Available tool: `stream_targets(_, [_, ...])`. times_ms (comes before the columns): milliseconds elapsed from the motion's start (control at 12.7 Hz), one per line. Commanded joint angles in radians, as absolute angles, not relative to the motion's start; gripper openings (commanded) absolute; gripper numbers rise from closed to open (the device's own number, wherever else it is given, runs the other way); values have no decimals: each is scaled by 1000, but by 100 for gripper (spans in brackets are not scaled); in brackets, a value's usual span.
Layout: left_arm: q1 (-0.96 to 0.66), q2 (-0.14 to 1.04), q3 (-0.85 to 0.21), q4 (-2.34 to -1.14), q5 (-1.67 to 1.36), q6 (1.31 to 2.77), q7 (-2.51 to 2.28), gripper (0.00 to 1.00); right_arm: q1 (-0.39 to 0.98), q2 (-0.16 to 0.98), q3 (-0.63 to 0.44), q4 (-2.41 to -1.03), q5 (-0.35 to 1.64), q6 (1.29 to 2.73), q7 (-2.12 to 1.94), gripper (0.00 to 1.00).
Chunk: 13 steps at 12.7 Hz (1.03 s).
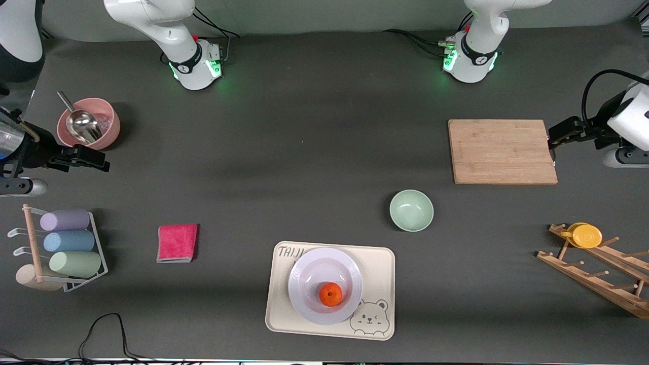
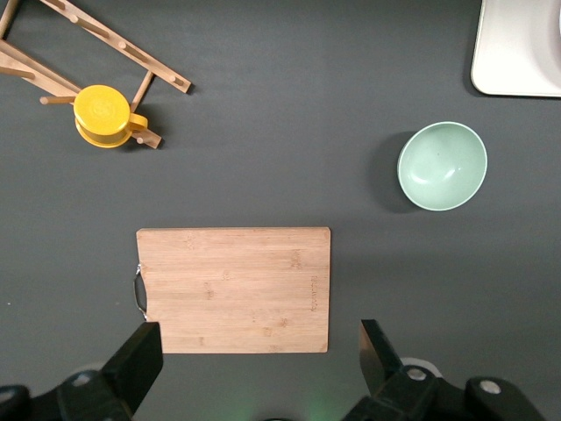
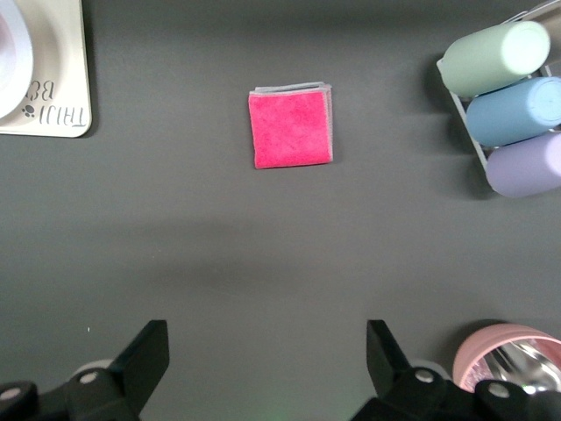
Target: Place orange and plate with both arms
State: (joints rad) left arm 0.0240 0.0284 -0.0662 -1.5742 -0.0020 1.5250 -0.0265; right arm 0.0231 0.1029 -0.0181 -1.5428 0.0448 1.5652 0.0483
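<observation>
Resting loose on the plate (image 1: pixel 304 284) on the tray (image 1: pixel 383 263), the orange (image 1: pixel 330 294) risked rolling off if either spread, waiting hand, left hand (image 2: pixel 254 364) or right hand (image 3: pixel 267 364), tilted that plate.

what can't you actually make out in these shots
- Pink bowl: contents hidden under the metal scoop in the front view; cut by the edge in the right wrist view.
- Tray: lettering partly covered by the plate, which holds the orange.
- Plate: only a sliver at the right wrist view's edge.
</observation>
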Motion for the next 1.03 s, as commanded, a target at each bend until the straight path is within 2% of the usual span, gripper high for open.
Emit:
stream_targets(0, [9,21,-55,-1577,-3,1522,-20,100,-11,-69,46,-1782,74,1675,84,100])
stream_targets(158, [9,21,-55,-1577,-3,1522,-20,100,62,-113,13,-1844,78,1678,84,100])
stream_targets(315, [9,21,-55,-1577,-3,1522,-20,100,115,-120,-47,-1842,86,1663,74,100])
stream_targets(552, [9,21,-57,-1577,-3,1522,-20,100,66,-110,-45,-1813,86,1657,51,100])
stream_targets(710, [9,21,-57,-1577,-3,1520,-20,100,17,-115,3,-1806,78,1625,34,100])
stream_targets(946, [9,21,-57,-1575,-3,1519,-20,100,9,-118,9,-1775,72,1597,18,100])
